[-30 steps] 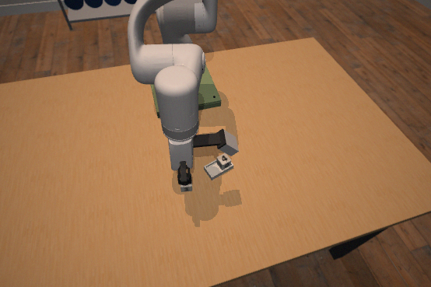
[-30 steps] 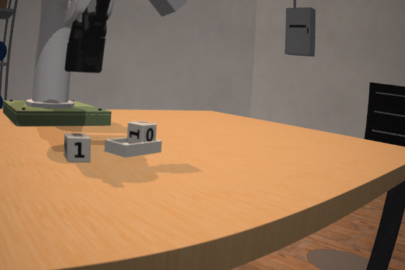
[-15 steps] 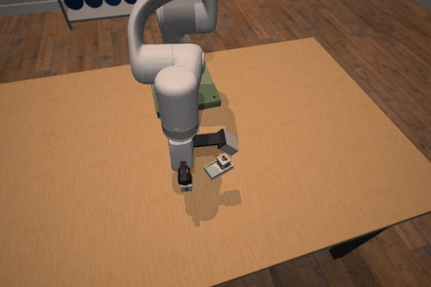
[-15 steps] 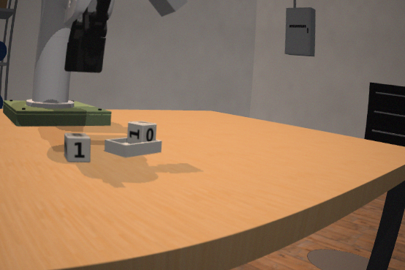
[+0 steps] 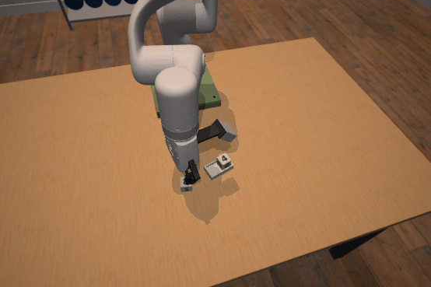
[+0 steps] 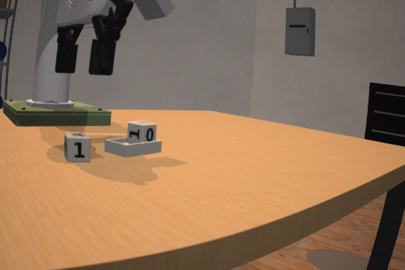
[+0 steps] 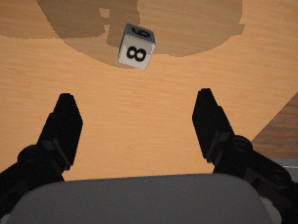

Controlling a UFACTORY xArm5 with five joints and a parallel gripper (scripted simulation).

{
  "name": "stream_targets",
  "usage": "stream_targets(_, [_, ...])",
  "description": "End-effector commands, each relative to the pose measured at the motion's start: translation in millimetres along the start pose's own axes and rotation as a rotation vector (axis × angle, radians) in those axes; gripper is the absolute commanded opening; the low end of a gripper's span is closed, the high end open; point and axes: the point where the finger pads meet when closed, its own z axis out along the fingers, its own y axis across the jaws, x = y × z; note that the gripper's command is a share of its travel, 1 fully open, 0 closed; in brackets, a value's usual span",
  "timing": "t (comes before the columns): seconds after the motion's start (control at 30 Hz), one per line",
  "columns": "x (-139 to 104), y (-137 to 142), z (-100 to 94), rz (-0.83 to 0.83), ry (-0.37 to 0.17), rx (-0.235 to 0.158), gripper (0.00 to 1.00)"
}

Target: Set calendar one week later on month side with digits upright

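Pincer (image 5: 190,176) (image 6: 85,57) (image 7: 137,105) spread and empty; 8 on the loose cube (image 5: 184,184) (image 6: 77,148) (image 7: 136,47) in wrist view, only 1 in exterior.

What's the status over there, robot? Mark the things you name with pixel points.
Gripper (image 5: 190,178) (image 6: 85,74) (image 7: 137,105) open, raised above table; one cube (image 5: 186,185) (image 6: 77,148) (image 7: 136,46) on tabletop beside tray (image 5: 212,173) (image 6: 126,151), other cube (image 5: 223,161) (image 6: 142,132) in tray; nothing evidently blocking.

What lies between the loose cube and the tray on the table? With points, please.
Only shadowed tabletop (image 6: 98,151) separates the loose cube (image 6: 77,148) from the tray (image 6: 143,148), as the exterior view shows.
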Motion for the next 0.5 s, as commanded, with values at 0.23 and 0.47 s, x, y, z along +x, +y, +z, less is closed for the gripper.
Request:
stream_targets(0.23, [-0.1,1.0,1.3,-0.371,-0.002,-0.003,1.0])
stream_targets(0.47, [0.1,0.8,2.8,-0.6,-0.002,-0.003,1.0])
